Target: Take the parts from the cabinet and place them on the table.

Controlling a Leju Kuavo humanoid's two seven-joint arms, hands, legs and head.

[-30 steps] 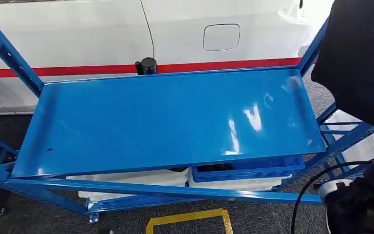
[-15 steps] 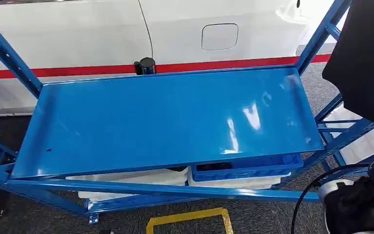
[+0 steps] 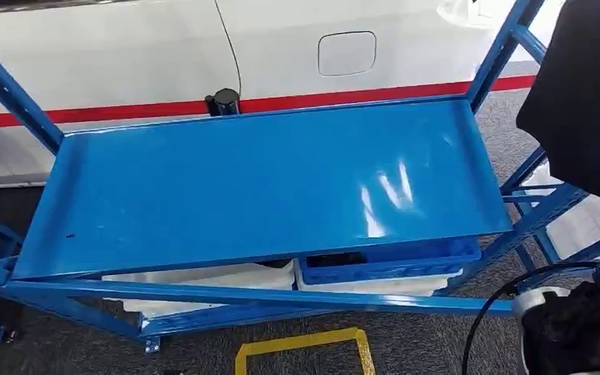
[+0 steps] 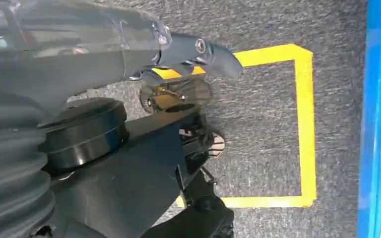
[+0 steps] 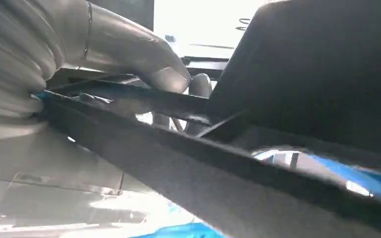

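A large flat black part hangs at the right edge of the head view, beside and above the right end of the blue rack's top shelf. In the right wrist view my right hand grips this black part, the thumb pressed on its edge. My left hand hangs low over the grey carpet, fingers stretched out and holding nothing. The top shelf is bare. Under it a blue bin holds dark things that are mostly hidden.
White trays lie on the lower level beside the blue bin. A white car body with a red stripe stands behind the rack, with a black cylinder at the shelf's far edge. A yellow square marks the carpet.
The whole picture has shifted slightly, so the camera moved. The black part has drifted a little to the right in the frame.
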